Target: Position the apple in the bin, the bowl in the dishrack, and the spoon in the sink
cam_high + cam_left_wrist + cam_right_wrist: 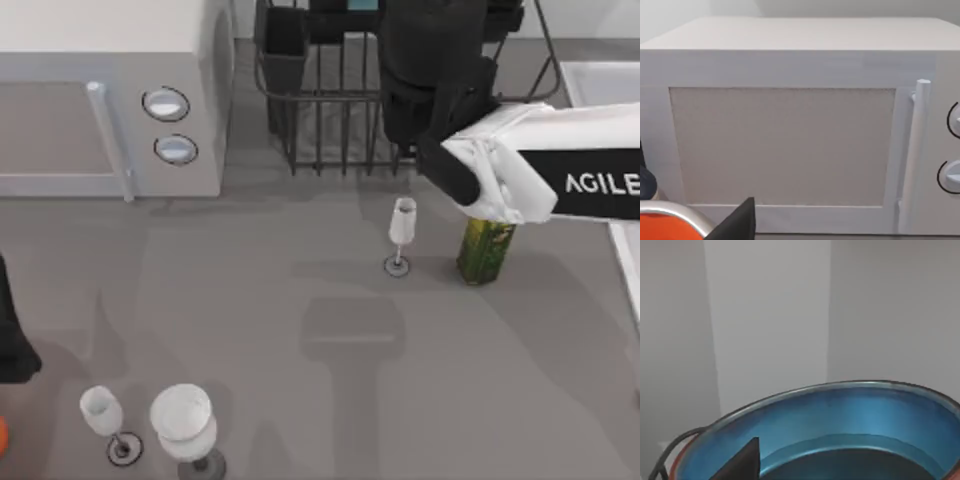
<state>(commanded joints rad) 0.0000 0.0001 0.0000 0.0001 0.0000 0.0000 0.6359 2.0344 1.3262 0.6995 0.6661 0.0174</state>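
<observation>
Over the dishrack (320, 120) at the far middle of the table (300, 330), reaching in from the top view's right with the right arm (560, 180), covering the rack's right half with the dark wrist and leaving the upright bars and the dark utensil cup (285, 50) at the left corner uncovered. Looking down from the right wrist, seeing the bowl (850, 440) very close, its blue inside cut off by the picture's lower edge and its reddish rim peeking out at one side beside a thin dark wire (670, 452). Showing just one dark wedge of the right gripper (742, 462) against the blue; not being able to tell whether it is gripping the bowl or how wide it is standing. Hiding the top of a green bottle (487, 250) under the white forearm, next to a slim wine glass (400, 235). Cutting off the sink (600, 80) at the right edge, with a pale corner visible. Sitting idle with the left arm (10, 340) at the left edge, facing the white microwave (790, 145) from the left wrist. Catching a dark sliver of the left gripper (737, 222) beside an orange thing (660, 227) with a metal edge; not being able to tell its opening either. Standing two more wine glasses (150, 425) near the front left.
</observation>
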